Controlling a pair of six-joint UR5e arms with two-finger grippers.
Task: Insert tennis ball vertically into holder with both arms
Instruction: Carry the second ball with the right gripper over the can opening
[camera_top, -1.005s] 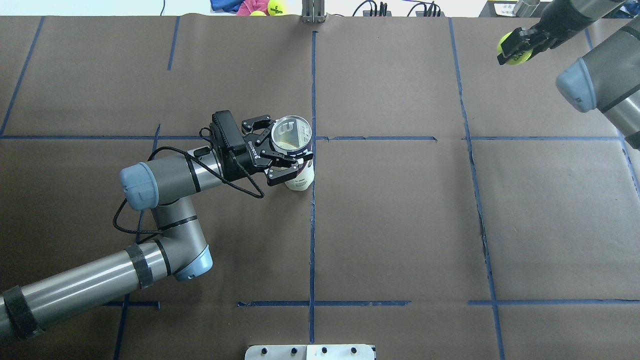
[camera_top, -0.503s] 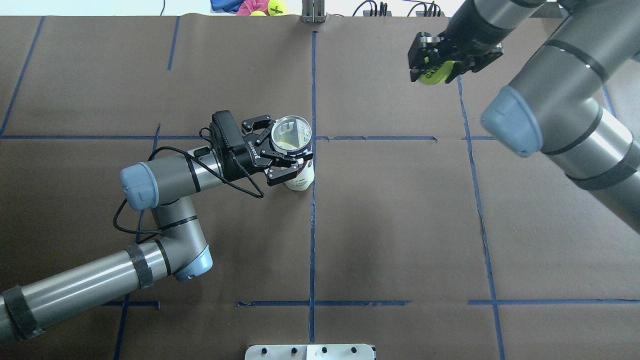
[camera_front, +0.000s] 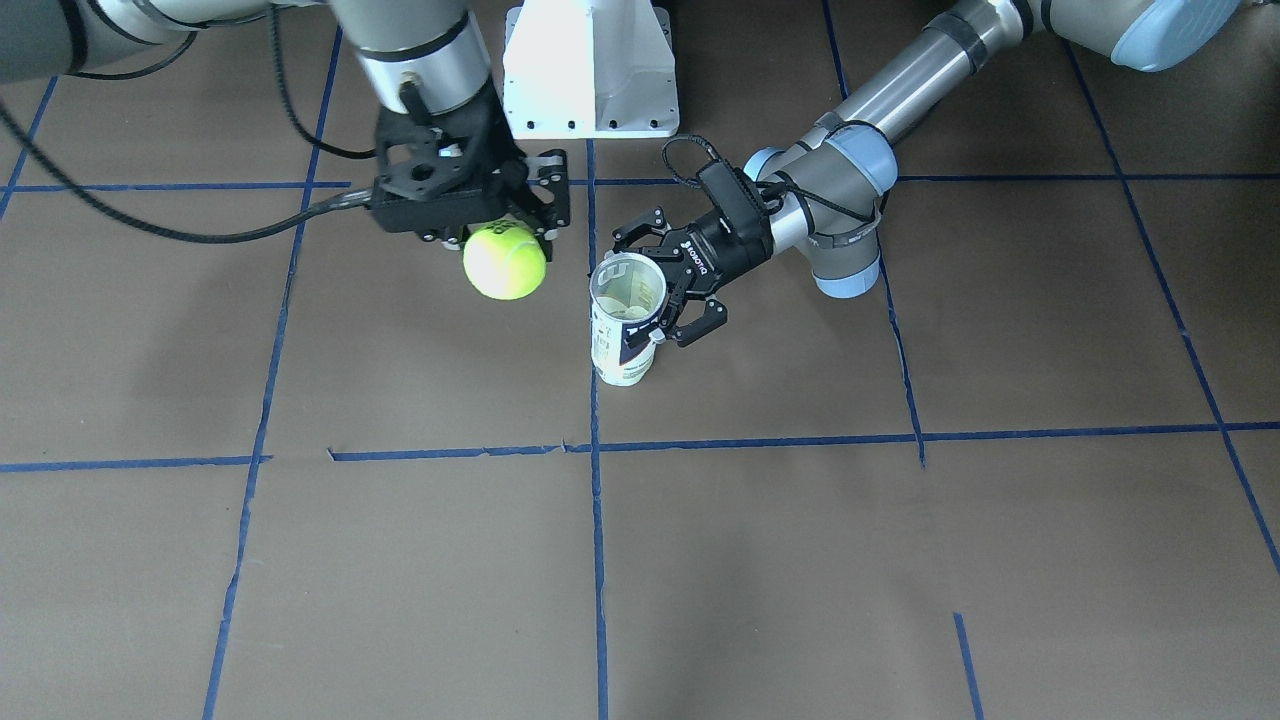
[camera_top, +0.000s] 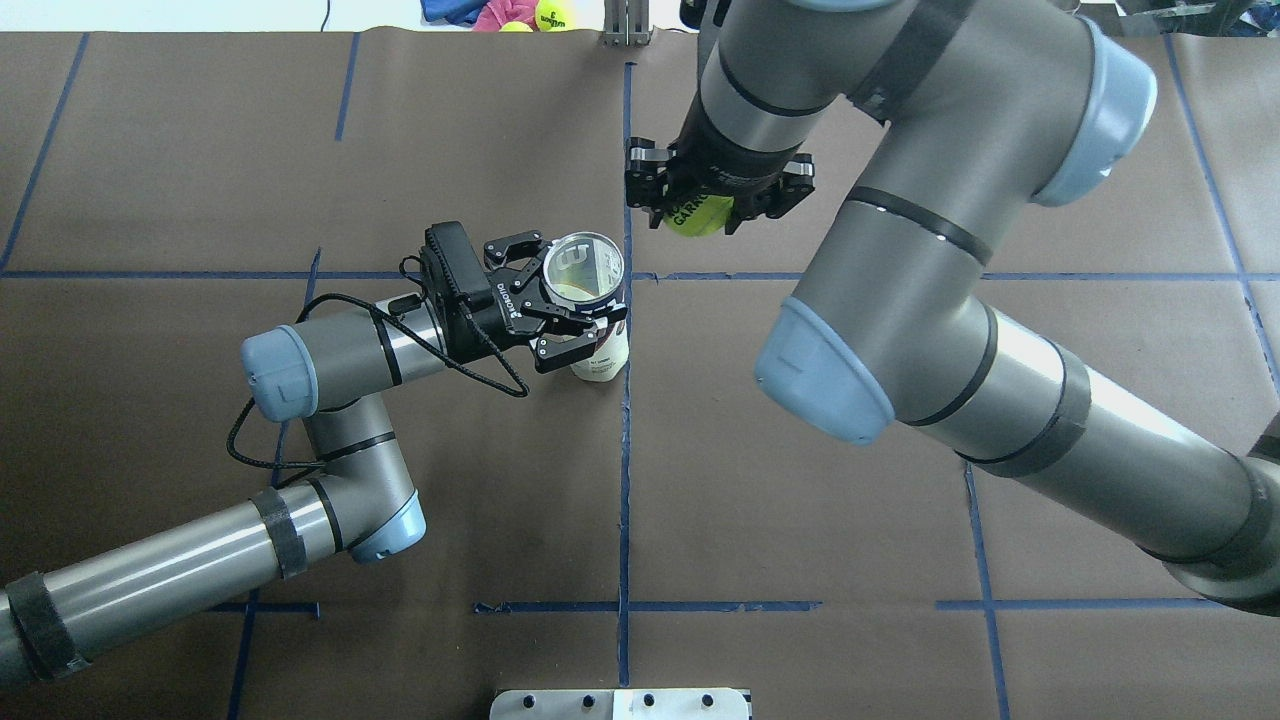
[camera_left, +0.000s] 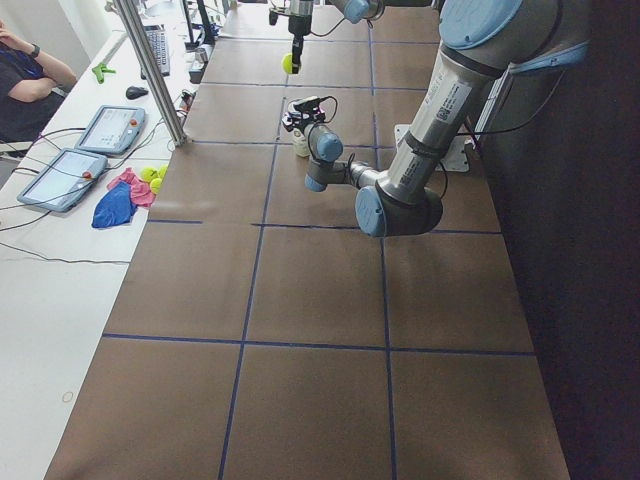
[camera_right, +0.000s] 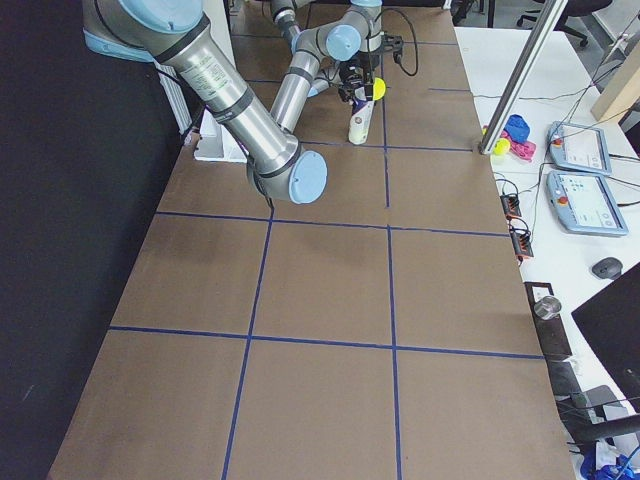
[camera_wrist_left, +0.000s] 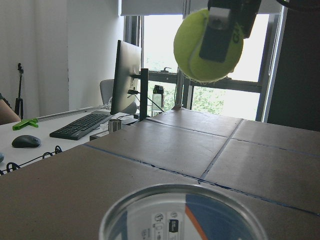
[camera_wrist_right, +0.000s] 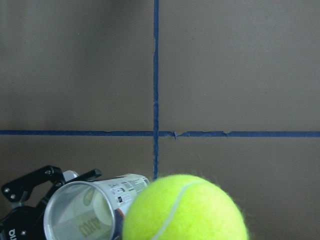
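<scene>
The holder, a clear tube with a white and navy label, stands upright near the table's middle, open end up. My left gripper is shut on the holder's upper part from its side; both also show in the front view, the holder and the gripper. My right gripper is shut on a yellow-green tennis ball and holds it in the air, to the right of and beyond the holder's mouth. The ball hangs higher than the rim. The right wrist view shows the ball beside the holder's mouth.
The white pedestal base stands on the near side of the holder. A metal post, spare tennis balls and cloths lie at the far edge. A metal plate sits at the near edge. My right arm's elbow hangs over the table's right half.
My right arm has swept left from the far right corner, carrying the tennis ball to a spot just right of the holder. My left arm and the holder have not moved.
</scene>
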